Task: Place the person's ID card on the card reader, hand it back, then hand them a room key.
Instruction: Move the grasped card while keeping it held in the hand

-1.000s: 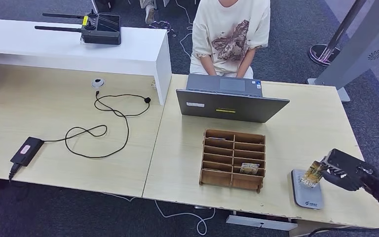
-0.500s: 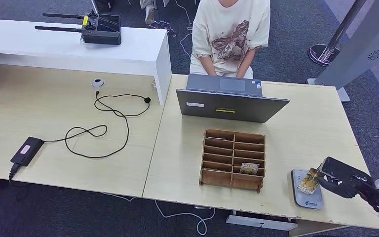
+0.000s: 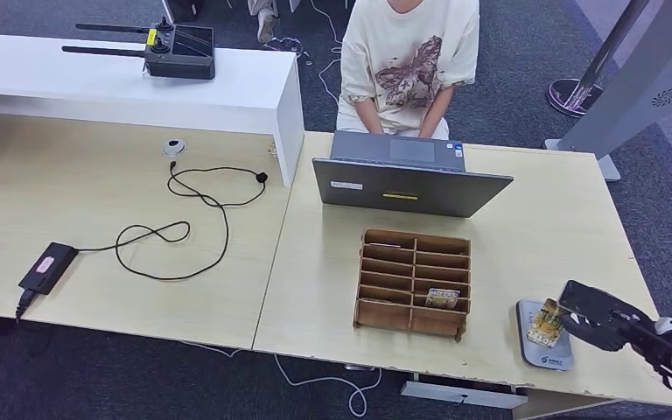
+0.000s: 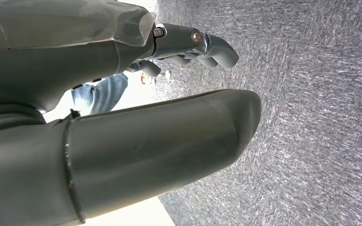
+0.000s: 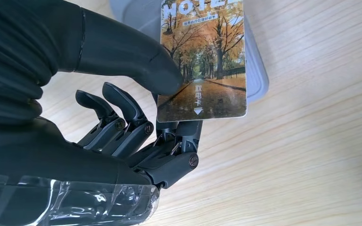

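My right hand (image 3: 597, 317) hovers at the table's near right corner and pinches a card (image 3: 546, 323) printed with autumn trees between thumb and fingers. The same card (image 5: 202, 61) lies over the grey card reader (image 5: 257, 75) in the right wrist view. In the head view the card reader (image 3: 553, 353) is a flat grey pad beside the wooden organizer (image 3: 413, 282), one slot of which holds another card (image 3: 442, 298). My left hand (image 4: 122, 117) hangs over grey carpet and holds nothing. The person (image 3: 407, 66) sits behind the laptop.
An open grey laptop (image 3: 407, 179) stands between the organizer and the person. On the left table lie a looping black cable (image 3: 175, 232) and a black power brick (image 3: 46, 267). A black controller (image 3: 175, 48) rests on the white counter.
My right hand has carried the card down and slightly left, from above the reader's far edge to low over its pad. Everything else is unmoved.
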{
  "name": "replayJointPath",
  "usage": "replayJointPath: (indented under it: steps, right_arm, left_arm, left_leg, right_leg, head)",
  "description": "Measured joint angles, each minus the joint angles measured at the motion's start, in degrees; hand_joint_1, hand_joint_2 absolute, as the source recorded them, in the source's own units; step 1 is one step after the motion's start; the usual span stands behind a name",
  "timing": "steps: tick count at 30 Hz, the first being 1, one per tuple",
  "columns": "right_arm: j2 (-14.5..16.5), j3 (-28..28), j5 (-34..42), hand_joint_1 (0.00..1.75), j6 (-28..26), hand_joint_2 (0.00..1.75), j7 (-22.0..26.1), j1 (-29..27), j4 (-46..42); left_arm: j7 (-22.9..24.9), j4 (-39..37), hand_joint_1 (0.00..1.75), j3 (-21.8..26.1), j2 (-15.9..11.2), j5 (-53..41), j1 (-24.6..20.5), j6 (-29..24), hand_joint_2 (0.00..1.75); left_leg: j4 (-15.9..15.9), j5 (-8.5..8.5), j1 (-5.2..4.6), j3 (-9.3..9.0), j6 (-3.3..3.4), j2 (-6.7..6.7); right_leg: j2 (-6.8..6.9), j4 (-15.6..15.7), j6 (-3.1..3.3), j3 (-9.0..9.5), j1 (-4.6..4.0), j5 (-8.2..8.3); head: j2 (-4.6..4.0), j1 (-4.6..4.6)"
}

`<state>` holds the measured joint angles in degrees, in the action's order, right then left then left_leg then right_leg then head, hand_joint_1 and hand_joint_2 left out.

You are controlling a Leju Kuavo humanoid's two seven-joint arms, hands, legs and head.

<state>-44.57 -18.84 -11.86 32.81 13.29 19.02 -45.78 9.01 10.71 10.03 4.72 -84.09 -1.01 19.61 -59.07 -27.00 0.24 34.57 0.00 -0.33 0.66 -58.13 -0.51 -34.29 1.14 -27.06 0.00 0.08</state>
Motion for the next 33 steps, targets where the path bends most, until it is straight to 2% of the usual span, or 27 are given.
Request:
replayJointPath:
  steps: [11,23,33]
  right_arm:
    - [1.09,0.03,-4.5,1.75,-3.17,1.75,-0.76,0.83,3.28]
    - [2.15,0.02,-4.85,1.75,-3.87,1.75,-0.55,1.26,4.84]
    - [2.37,1.37,-2.07,1.75,-1.33,1.75,1.67,0.68,4.32]
  left_arm:
    - [0.25,0.0,0.0,0.0,0.04,-0.14,0.0,-0.01,0.0]
    - [0.24,0.0,0.0,0.0,0.04,-0.25,0.01,-0.06,0.0]
    - [-0.25,0.0,0.0,0.0,0.03,-0.33,0.02,-0.05,0.0]
  left_leg:
    - [0.0,0.0,0.0,0.01,0.0,0.0]
    - [0.0,0.0,0.0,0.0,0.0,0.0]
    - [0.0,0.0,0.0,-0.01,0.0,0.0]
  right_leg:
    - [0.0,0.0,0.0,0.0,0.0,0.0]
    - [0.0,0.0,0.0,0.0,0.0,0.0]
    - [0.0,0.0,0.0,-0.01,0.0,0.0]
  head:
    - [0.01,0.0]
    - [0.01,0.01]
    - [0.01,0.0]
